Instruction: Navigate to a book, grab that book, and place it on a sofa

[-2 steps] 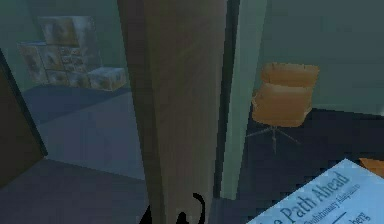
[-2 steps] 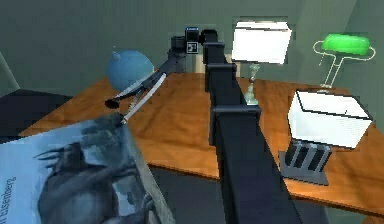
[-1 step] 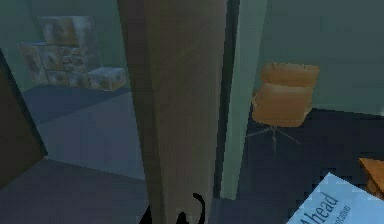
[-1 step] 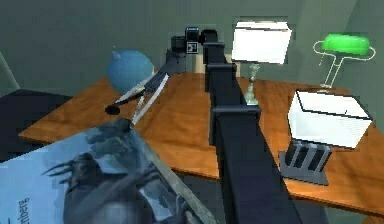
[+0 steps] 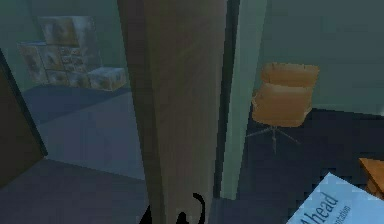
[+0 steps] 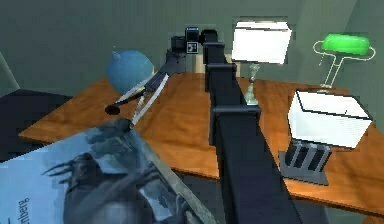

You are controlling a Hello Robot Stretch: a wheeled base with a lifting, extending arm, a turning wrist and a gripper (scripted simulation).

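Arm side view: hand (image 6: 132, 110) out over worktop (image 6: 180, 132), fingers pointing at book (image 6: 80, 180) by worktop's near left corner. Cannot tell hand's state or whether holding anything. Grab step likely; next needs sure hold, lift clear, then sofa search. Counted: one book, two white-shaded lamps (image 6: 262, 40), one green lamp (image 6: 345, 45), one blue ball (image 6: 130, 68).

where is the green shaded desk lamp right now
The green-shaded desk lamp stands at the arm side view's upper right, at the far side of the brown wooden desk, right of the white square-shaded lamp.
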